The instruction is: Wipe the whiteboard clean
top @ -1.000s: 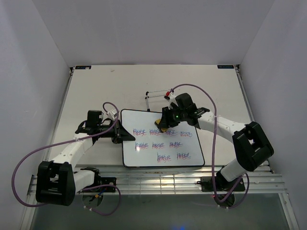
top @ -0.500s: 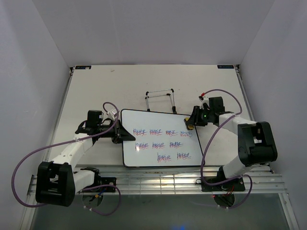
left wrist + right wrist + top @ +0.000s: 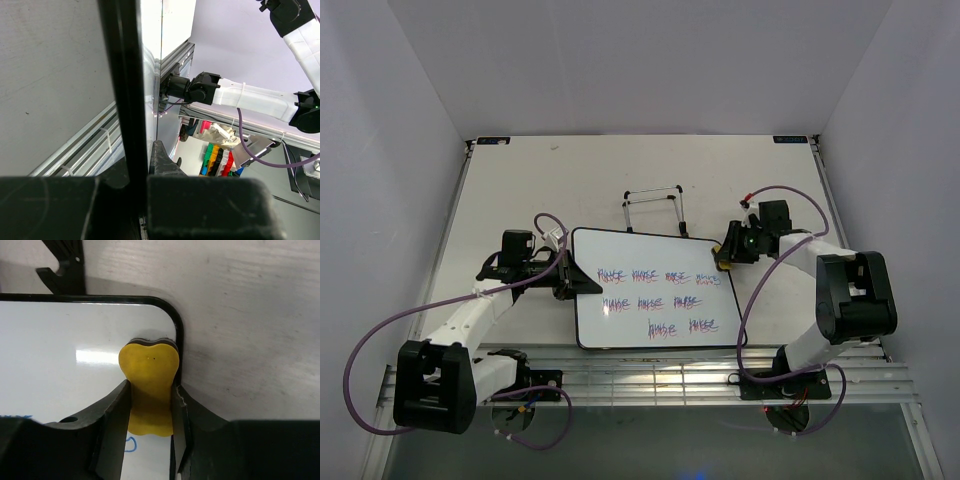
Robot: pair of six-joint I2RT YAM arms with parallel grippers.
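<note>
The whiteboard (image 3: 620, 250) lies on the table (image 3: 520, 180) between the two arms, with its long side running left to right. A wire stand (image 3: 653, 189) sits just behind its far edge; whether the two touch cannot be told. The left gripper (image 3: 563, 280) is at the board's left edge. The left wrist view shows its fingers narrowed onto the black frame, gripping the board in place. The right gripper (image 3: 722, 258) is at the far right corner of the board, fingers pinched on a yellow eraser (image 3: 150, 375). In the right wrist view the eraser rests on the white surface just inside the rounded corner of the frame, with a trace of blue ink showing at its near end. Three rows of red and blue scribbles (image 3: 665, 300) cross the middle and near part of the board: four groups in the first row, three in the second and two in the third. All are legible as marks, though the rightmost group of the first row looks fainter. The strip along the far edge is bare. Assessment: the board is secured and the eraser is in hand and in contact, but erasing is at an early stage and nearly all the marks are left to wipe. The eraser sits beside the end of the first row, and that row is still to be wiped, as are the two nearer rows.
</note>
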